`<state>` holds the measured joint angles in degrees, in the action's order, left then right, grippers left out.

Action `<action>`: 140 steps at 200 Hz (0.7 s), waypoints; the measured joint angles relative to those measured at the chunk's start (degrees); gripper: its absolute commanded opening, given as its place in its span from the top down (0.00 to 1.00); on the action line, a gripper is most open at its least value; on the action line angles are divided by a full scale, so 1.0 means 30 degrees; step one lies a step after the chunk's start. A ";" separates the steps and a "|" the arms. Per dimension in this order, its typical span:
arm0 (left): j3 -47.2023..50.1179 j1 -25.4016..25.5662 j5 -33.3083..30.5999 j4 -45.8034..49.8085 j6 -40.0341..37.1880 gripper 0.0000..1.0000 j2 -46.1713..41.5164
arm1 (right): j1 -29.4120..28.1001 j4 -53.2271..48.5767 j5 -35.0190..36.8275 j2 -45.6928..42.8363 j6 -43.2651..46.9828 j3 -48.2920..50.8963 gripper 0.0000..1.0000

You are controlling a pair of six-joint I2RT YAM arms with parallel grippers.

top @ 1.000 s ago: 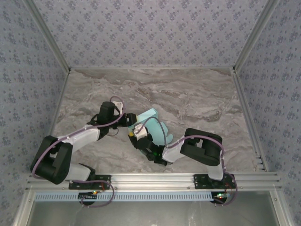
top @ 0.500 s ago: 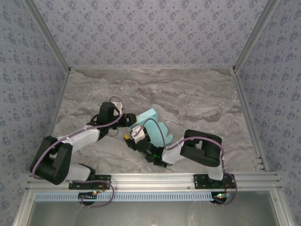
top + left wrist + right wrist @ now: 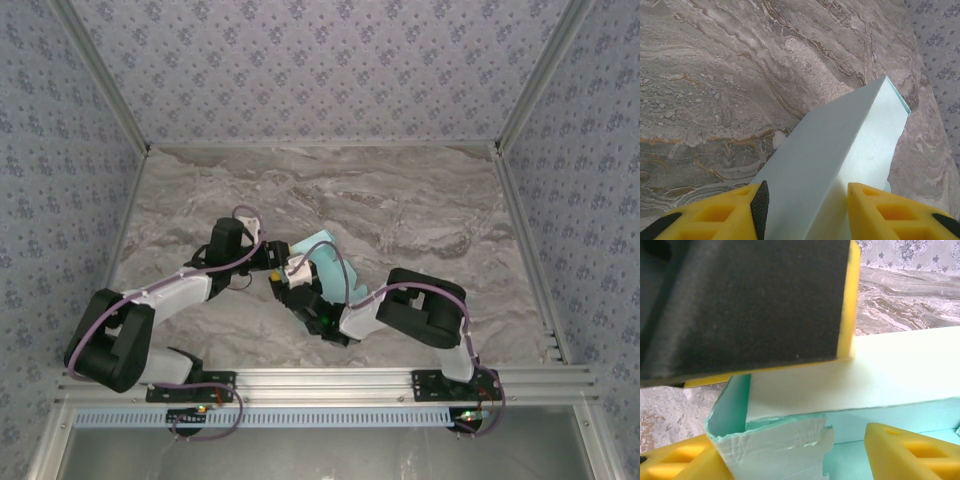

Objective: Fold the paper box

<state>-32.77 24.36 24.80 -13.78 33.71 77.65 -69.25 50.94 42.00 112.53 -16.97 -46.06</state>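
Box (image 3: 325, 262) mid-table between arms; body looks squared into tube, I judge. My left gripper (image 3: 805, 200) pinches its near end. My right gripper (image 3: 790, 456) spread astride crumpled flap (image 3: 782, 439), seemingly unclamped. End flaps left to tuck.

Grey marbled tabletop (image 3: 400, 190): far half and right side bare, open passage for a gripper. Centre-left is crowded. Left gripper (image 3: 268, 262) and right gripper (image 3: 290, 282) sit close together at the near-left end of the light turquoise thin-card paper box (image 3: 330, 268), with both arms slanting in behind them. Blue patterned walls (image 3: 320, 70) close off the left, far and right sides.
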 measured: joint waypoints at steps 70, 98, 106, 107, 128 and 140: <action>0.0000 0.0000 -0.0007 0.0007 -0.0036 0.55 0.0007 | -0.0525 0.0146 0.0568 -0.0007 0.0998 0.0408 0.47; 0.0000 0.0000 -0.0007 0.0007 -0.0044 0.55 0.0007 | -0.0539 0.0597 0.0444 -0.0007 0.1596 0.0656 0.58; 0.0000 0.0000 -0.0015 0.0007 -0.0044 0.55 0.0007 | -0.0554 0.0692 0.0372 -0.0007 0.1814 0.0707 0.61; 0.0000 0.0000 -0.0015 0.0007 -0.0044 0.55 0.0007 | -0.0554 0.0699 0.0372 -0.0007 0.1814 0.0707 0.61; 0.0000 0.0000 -0.0073 0.0000 -0.0044 0.55 0.0007 | -0.0554 0.0962 0.0211 -0.0007 0.2550 0.0772 0.62; 0.0000 0.0000 -0.0080 0.0000 -0.0044 0.55 0.0000 | -0.0554 0.1093 0.0131 -0.0007 0.2994 0.0787 0.61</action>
<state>-32.77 24.36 24.56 -13.78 33.58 77.65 -70.91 54.22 42.39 112.51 -7.99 -43.70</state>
